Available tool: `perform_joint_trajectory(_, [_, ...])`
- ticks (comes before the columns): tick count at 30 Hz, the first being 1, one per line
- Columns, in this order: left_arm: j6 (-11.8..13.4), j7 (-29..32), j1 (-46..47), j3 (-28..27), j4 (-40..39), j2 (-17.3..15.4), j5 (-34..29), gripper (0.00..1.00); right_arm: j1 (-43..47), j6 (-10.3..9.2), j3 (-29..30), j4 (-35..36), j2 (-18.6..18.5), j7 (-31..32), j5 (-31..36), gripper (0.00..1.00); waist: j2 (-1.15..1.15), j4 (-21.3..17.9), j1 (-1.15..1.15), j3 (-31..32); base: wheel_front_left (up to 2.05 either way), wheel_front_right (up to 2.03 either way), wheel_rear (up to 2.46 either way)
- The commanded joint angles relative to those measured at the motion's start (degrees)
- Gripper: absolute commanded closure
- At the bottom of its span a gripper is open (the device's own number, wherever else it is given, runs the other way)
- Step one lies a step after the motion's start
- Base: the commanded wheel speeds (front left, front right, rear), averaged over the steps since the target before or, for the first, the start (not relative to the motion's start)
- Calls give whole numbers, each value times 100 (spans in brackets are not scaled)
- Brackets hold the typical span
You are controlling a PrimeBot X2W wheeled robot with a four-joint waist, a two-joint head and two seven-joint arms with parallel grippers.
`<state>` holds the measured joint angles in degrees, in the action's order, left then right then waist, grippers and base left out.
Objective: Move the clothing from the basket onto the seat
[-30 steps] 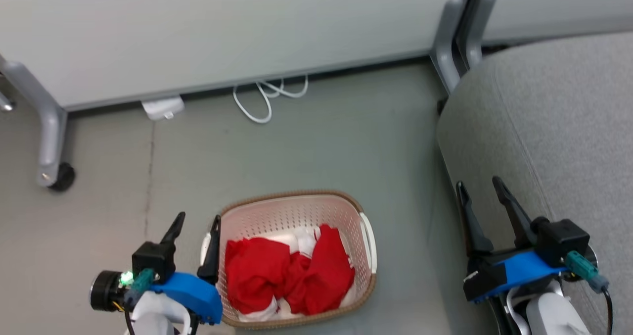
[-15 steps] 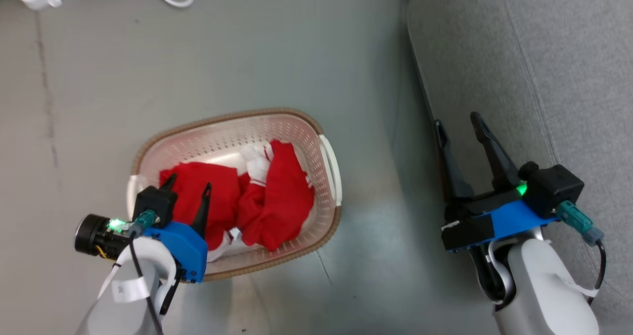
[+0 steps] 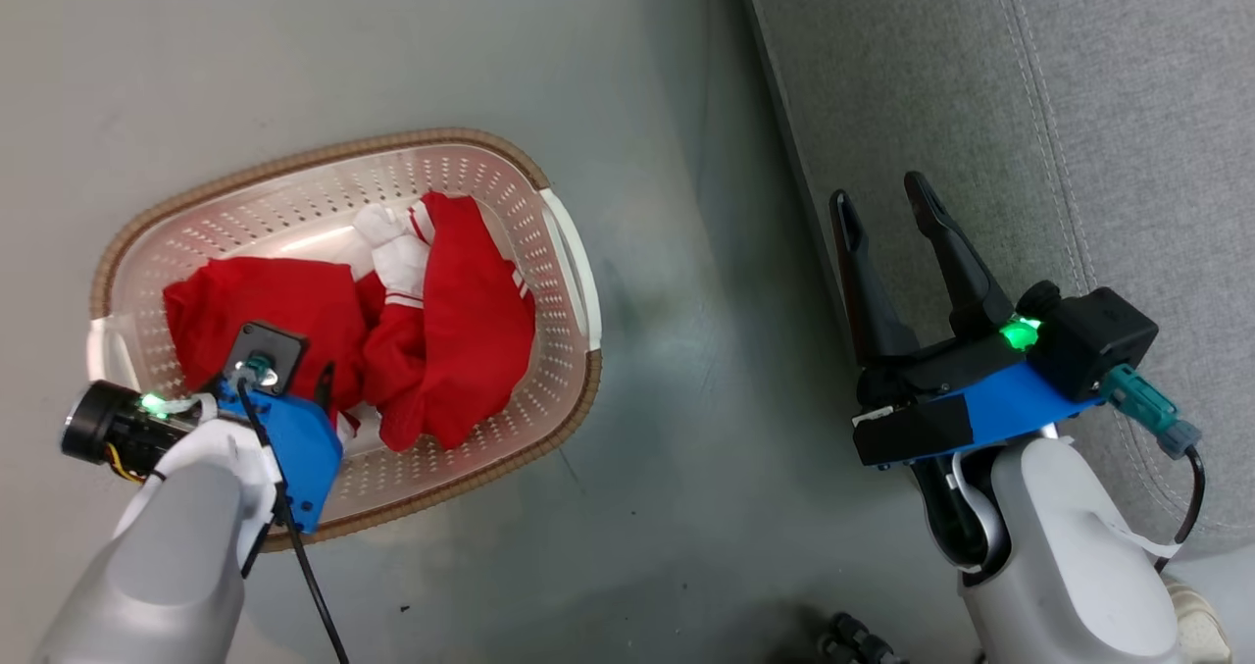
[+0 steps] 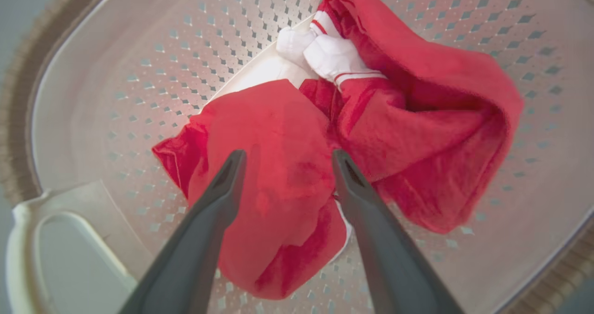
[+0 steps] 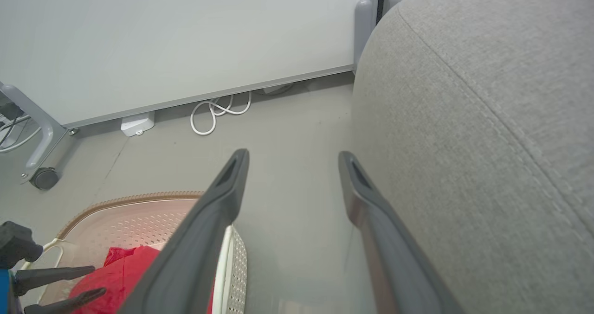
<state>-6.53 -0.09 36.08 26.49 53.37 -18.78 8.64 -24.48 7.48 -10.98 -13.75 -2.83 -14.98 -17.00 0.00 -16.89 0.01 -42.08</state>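
Left gripper (image 4: 287, 158): jaws spread apart, holding nothing, down inside the basket (image 4: 93, 73), just over the clothing (image 4: 278, 133). Hard to tell if touching the cloth. One dark finger (image 4: 222, 198) on each side of a red lump. Clothing red with white bits, all scrunched up in the bottom of the basket, a second red lump right next to the first. Basket on the grey floor (image 3: 637, 56), with a brown rim (image 3: 324, 151) all round and a white handle (image 3: 572, 252) on the side near the seat (image 3: 1079, 105). Right gripper (image 3: 879, 190): jaws spread apart too, empty, up in the air at the edge of the seat. Seat big and grey, apart from the basket, a strip of floor between. White cord (image 5: 218, 112) on the floor by the wall (image 5: 185, 35), far off.
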Motion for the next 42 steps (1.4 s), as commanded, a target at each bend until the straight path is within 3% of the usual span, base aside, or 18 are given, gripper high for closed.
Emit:
perform_joint_trajectory(1, [45,96,176,27,79,-40,-45,0,-115,3,-23,33,-11,-29,-50,0,0,-91,-1,-145,0,0,0])
perform_joint_trajectory(23, [-60,1165,899,1113,556,-288,-757,0,-386,3,-267,140,-11,-30,-268,0,0,-235,-1,-660,0,0,0])
perform_joint_trajectory(24, [-58,1196,918,1112,567,-296,-738,12,-378,3,-267,136,-11,-29,-274,0,0,-239,-1,-673,0,0,0])
perform_joint_trajectory(25, [-56,1234,939,1117,581,-306,-726,80,-378,3,-268,130,-11,-30,-281,0,0,-244,-1,-684,0,0,0])
perform_joint_trajectory(26, [-58,1265,958,1119,587,-308,-704,100,-380,3,-267,123,-11,-30,-286,0,0,-246,-1,-690,0,0,0])
perform_joint_trajectory(42, [-60,897,850,1163,794,-250,-419,100,-441,3,-241,0,-11,-30,-232,0,0,-202,-1,-519,0,0,0])
